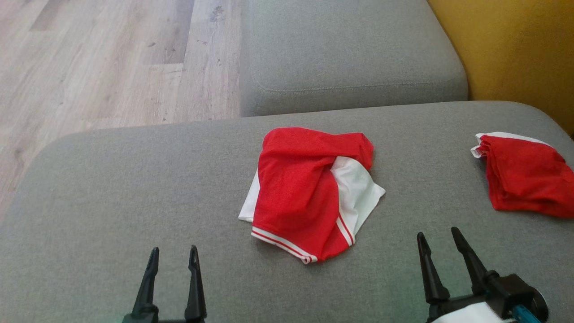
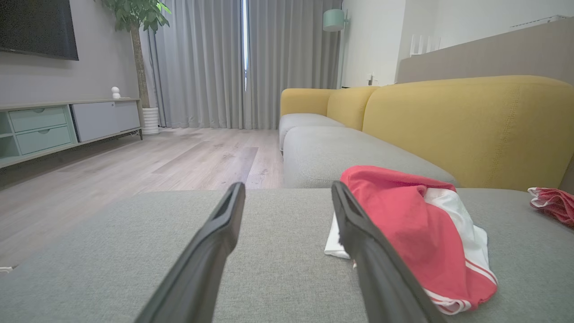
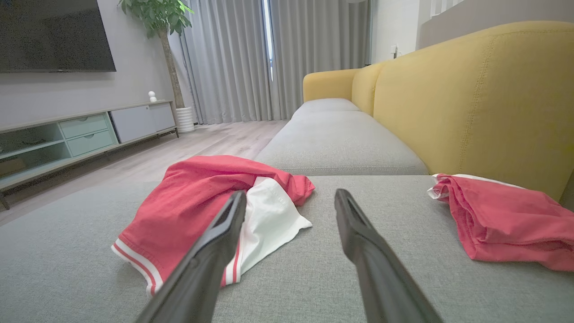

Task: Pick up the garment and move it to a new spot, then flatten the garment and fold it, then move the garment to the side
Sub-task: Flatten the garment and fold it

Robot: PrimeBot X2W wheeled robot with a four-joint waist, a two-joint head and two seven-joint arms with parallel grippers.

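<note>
Red garment amid grey cushion, off edges; left fingers, right fingers wide

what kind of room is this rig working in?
Likely a home living room: a sofa with grey seats and yellow backs, a wall-mounted TV over a low cabinet, and a potted plant beside floor-length curtains.

Left gripper sits low left, fingers apart. Right gripper low right, also spread, empty.

Red-white garment crumpled, mid grey cushion.
</note>
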